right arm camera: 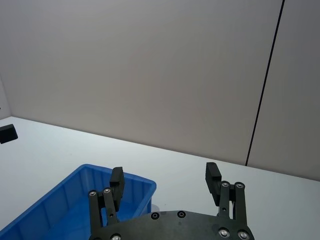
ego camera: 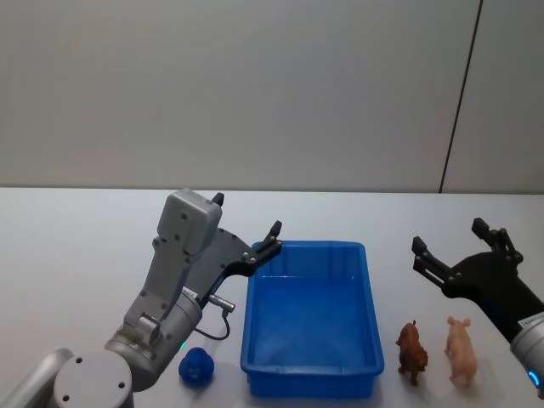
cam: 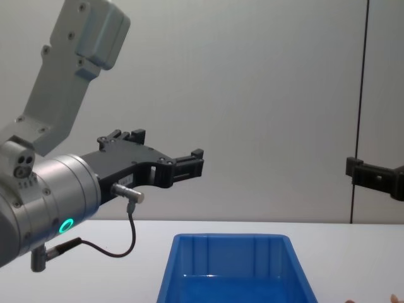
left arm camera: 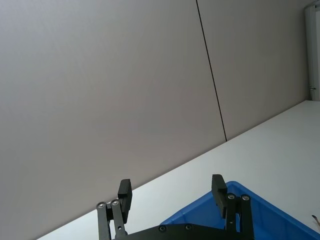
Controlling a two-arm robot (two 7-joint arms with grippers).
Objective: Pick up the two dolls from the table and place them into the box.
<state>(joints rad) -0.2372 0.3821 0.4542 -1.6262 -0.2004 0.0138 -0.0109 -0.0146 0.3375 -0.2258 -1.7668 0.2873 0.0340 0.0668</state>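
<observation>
Two dolls stand on the white table (ego camera: 76,255) just right of the box: a brown animal (ego camera: 412,351) and, farther right, a pink pig (ego camera: 461,348). The blue box (ego camera: 308,378) sits at the front centre, with nothing visible inside it. My left gripper (ego camera: 246,215) hovers open over the box's back left corner, with the box's rim (left arm camera: 270,212) below its fingers. Open as well, my right gripper (ego camera: 449,235) hangs in the air behind and above the two dolls. The right wrist view has the box (right arm camera: 132,184) to the lower left of that gripper (right arm camera: 164,174).
A small blue round object (ego camera: 196,365) lies on the table left of the box, under my left arm. A plain grey wall (ego camera: 255,85) closes off the back of the table. From the chest, the left gripper (cam: 167,151) is high above the box (cam: 230,252).
</observation>
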